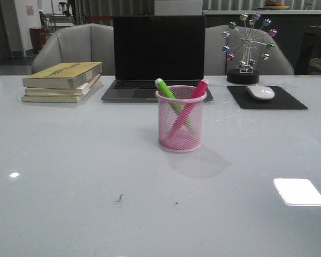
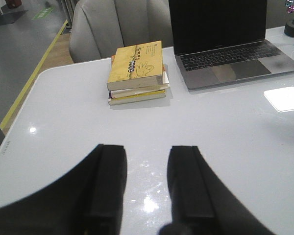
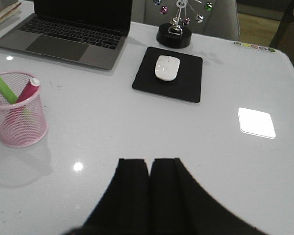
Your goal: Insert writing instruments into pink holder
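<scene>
Markers stand crossed inside the pink holder (image 1: 180, 126), the green marker (image 1: 168, 95) leaning left and the pink marker (image 1: 192, 100) leaning right, both tips above the rim. That holder sits mid-desk (image 1: 69, 176), just in front of the laptop (image 1: 158, 53). Books (image 1: 63, 81) lie stacked to its left, a mouse (image 1: 260, 92) on its pad (image 1: 289, 101) to the right. The left gripper (image 2: 147, 188) hangs above bare desk with fingers spread apart; the right gripper (image 3: 150, 188) has fingers pressed together, holding nothing.

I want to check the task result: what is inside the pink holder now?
Inside the pink holder stand the green marker and the pink marker, crossed, tops above the rim. Their lower ends show only dimly through the mesh.
</scene>
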`<state>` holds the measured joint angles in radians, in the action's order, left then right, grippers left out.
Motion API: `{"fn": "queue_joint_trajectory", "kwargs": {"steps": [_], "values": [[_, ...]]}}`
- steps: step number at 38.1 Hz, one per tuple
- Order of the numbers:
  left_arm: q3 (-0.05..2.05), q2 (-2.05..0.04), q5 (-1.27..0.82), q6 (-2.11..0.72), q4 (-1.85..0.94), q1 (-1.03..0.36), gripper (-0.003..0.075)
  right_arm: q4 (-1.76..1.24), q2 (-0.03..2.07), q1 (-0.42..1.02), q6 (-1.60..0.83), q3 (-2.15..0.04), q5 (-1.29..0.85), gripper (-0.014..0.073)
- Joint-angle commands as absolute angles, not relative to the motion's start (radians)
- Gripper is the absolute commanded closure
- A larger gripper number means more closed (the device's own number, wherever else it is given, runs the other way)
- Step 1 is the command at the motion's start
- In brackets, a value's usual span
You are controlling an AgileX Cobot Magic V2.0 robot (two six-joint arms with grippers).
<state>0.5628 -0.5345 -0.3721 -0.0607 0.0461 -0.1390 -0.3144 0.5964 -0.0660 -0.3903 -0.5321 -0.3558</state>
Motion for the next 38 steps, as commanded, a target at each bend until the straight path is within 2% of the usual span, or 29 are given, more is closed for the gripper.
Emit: {"fn": "queue_joint_trajectory", "kwargs": {"steps": [1, 8, 13, 28, 38], "values": [[0.59, -0.535, -0.285, -0.058, 0.047, -0.137, 0.0431, -0.242, 0.553, -0.063, -0.283, -0.537, -0.26, 0.0537], [0.59, -0.535, -0.285, -0.058, 0.047, -0.137, 0.0431, -0.038, 0.409, -0.063, -0.019, -0.445, -0.24, 0.0537], [0.59, -0.535, -0.285, -0.058, 0.047, -0.137, 0.0431, 0.033, 0.29, -0.063, 0.082, -0.361, -0.199, 0.0537], [0.59, -0.535, -0.285, -0.058, 0.047, -0.137, 0.0431, 0.026, -0.003, -0.062, 0.088, -0.117, -0.179, 0.0537], [0.59, -0.537, -0.287, -0.058, 0.047, -0.137, 0.0431, 0.018, -0.029, -0.062, 0.088, -0.029, -0.174, 0.0537]]}}
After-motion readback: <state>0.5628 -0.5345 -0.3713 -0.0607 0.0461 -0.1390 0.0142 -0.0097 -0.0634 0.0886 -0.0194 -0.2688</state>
